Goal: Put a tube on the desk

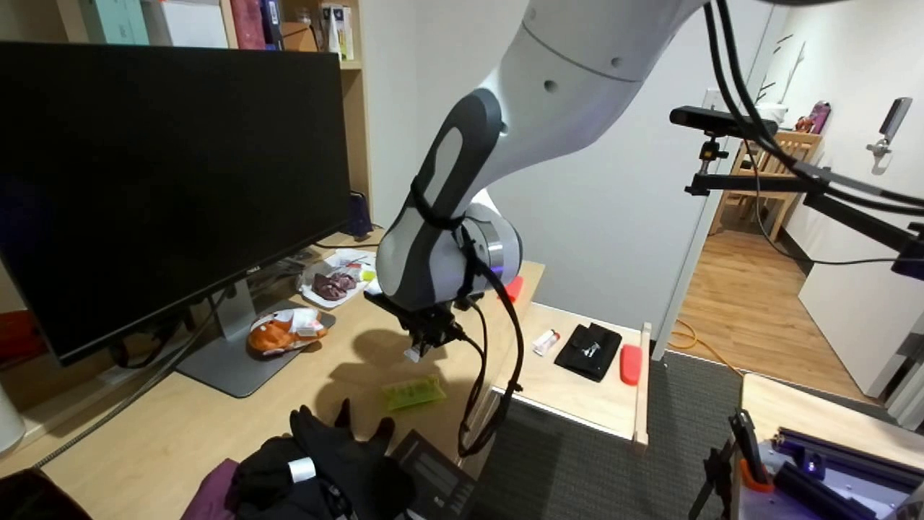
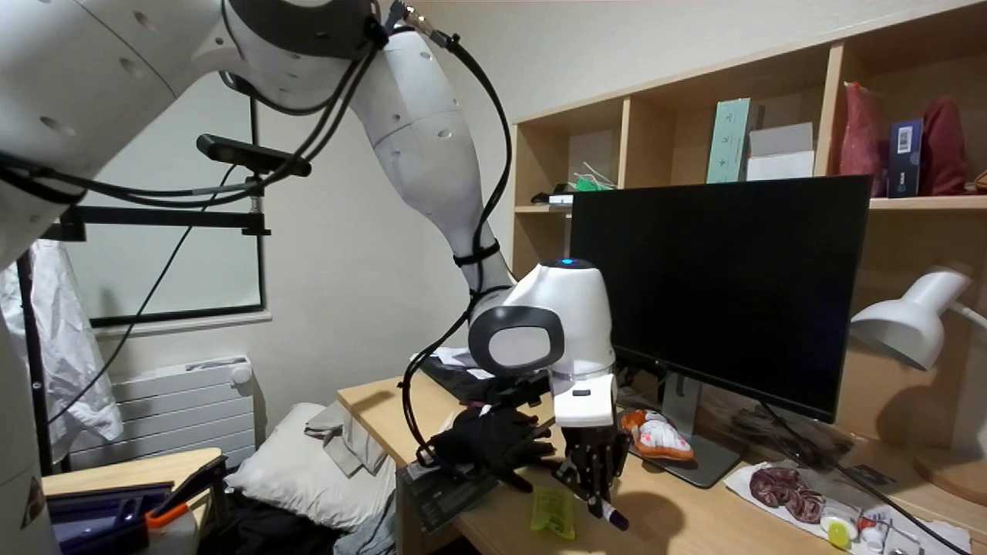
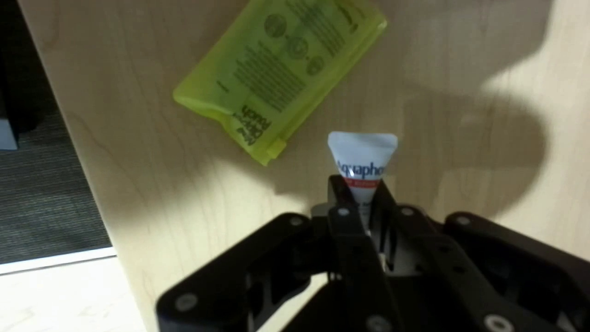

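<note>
Slippage is the first worry: the gripper (image 3: 360, 188) pinches the tube (image 3: 362, 156) just below its flared end, and the smooth, tapering skin could twist or slide if the hold loosens unevenly. The tube is above the worktop (image 3: 193, 216), apparently in the air, though how large the gap is I cannot tell. Letting go too high would drop it and might send it skidding; pressing too low could buckle what looks like a soft body. A yellow pouch (image 3: 286, 69) lies near, up and to the left in the wrist view, so a drift that way could leave the tube lying across it rather than flat on bare worktop. Past the pouch runs the edge, and a bad tumble could end on the carpet (image 3: 50, 198). As for looks, the tube is white, its end flat and wide, with dark letters reading "Aquapho" before they cut off and a red band beneath. Its middle is hidden by the gripper; in an exterior view a dark tip (image 2: 618, 519) pokes out, perhaps the cap.
</note>
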